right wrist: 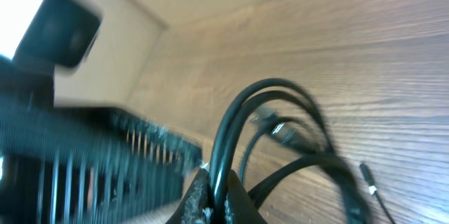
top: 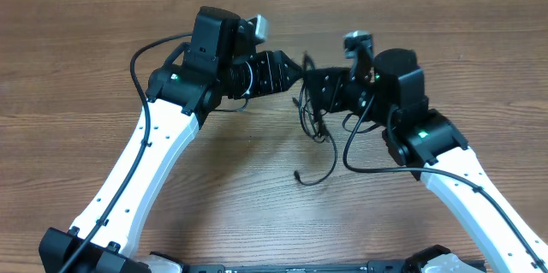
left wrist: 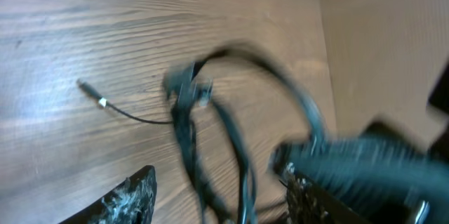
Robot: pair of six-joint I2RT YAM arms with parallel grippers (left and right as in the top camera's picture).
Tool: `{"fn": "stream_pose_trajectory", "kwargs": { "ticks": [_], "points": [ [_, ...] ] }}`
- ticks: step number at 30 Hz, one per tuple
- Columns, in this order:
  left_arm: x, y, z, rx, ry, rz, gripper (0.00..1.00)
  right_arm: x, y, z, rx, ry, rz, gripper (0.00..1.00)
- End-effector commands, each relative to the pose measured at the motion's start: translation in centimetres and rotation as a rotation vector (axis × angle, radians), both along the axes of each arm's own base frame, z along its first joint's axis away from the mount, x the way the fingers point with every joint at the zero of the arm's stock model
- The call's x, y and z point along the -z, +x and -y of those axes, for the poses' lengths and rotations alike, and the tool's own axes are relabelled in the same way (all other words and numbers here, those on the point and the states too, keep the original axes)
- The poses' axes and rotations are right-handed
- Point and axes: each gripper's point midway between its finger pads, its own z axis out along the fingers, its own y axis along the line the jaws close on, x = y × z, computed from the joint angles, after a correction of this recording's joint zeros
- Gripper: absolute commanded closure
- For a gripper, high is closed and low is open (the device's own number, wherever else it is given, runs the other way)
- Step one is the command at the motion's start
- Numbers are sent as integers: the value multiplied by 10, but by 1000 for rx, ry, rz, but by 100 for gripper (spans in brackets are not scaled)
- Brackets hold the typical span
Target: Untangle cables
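The cables (top: 315,123) are thin black cords that hang in a tangled bunch between my two grippers, lifted off the table. One strand trails down to a plug end (top: 297,175) on the wood. My right gripper (top: 312,81) is shut on two cable strands, seen pinched between its fingers in the right wrist view (right wrist: 216,197), with loops (right wrist: 280,94) arching beyond. My left gripper (top: 299,71) is open. In the left wrist view its fingers (left wrist: 221,203) stand wide apart with blurred cable strands (left wrist: 186,122) passing between them. A grey plug (left wrist: 91,92) hangs with the lifted cables.
The wooden table (top: 257,187) runs under both arms. A pale wall or board (left wrist: 393,34) borders the far edge. Thick black arm wires (top: 141,59) loop beside each arm. The left gripper body (right wrist: 105,161) is close to the right fingers.
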Motion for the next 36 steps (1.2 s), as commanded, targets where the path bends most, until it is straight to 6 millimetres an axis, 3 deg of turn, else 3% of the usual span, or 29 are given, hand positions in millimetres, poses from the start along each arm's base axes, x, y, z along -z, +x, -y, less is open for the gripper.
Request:
{"fn": "stream_pose_trajectory", "kwargs": {
  "ticks": [1,9,15,19,21,22,23,24,25,26,27,28,32,36],
  "points": [
    [-7,-10,7,173,14,129,38,-31,8,14,142,84,-13,96],
    [21,-10,19,197,30,49,39,-27,8,17,167,89,-43,96],
    [49,-10,38,258,5,-19,48,-25,7,17,164,85,-53,96],
    [51,-13,52,357,-68,0,53,-25,7,17,164,84,-53,96],
    [58,-12,54,371,-60,-2,62,-25,7,17,164,84,-53,96],
    [63,-12,55,372,-54,-12,74,-25,7,17,164,84,-53,96],
    [72,-10,55,365,-38,-27,96,-25,6,17,164,84,-53,96],
    [83,-5,53,347,-7,-38,96,-24,6,17,165,82,-56,96],
    [102,6,42,282,76,-55,96,-22,6,21,182,73,-63,96],
    [108,13,33,232,117,-66,96,-20,7,25,199,65,-68,96],
    [114,25,14,136,184,-80,96,-13,9,41,268,28,-87,96],
    [107,36,-8,64,224,-66,96,-5,10,60,349,-13,-111,96],
    [64,56,-62,-86,272,3,96,32,3,135,616,-184,-235,96],
    [14,61,-101,-187,251,84,96,62,-13,179,734,-289,-371,96]
  ]
}}
